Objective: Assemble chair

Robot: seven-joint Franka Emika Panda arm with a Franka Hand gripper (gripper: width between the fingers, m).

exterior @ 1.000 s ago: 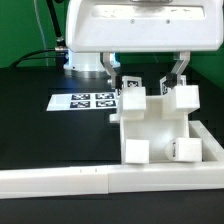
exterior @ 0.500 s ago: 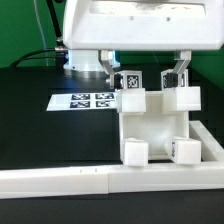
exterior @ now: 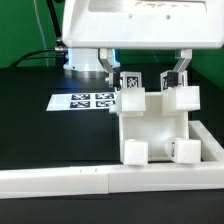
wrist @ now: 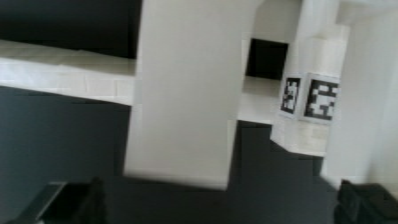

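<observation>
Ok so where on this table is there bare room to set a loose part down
Bare black table lies between the marker board and the white border rail, out to the exterior view's left. It is crowded at the exterior view's right, where the chair sits against the rail with the open hand over it.

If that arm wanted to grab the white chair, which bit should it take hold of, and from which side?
Probably from above, closing the open gripper across the narrow upper section of the chair between the two tagged posts. It sits nearest the fingers and looks slim enough; the chair's base looks too broad.
</observation>
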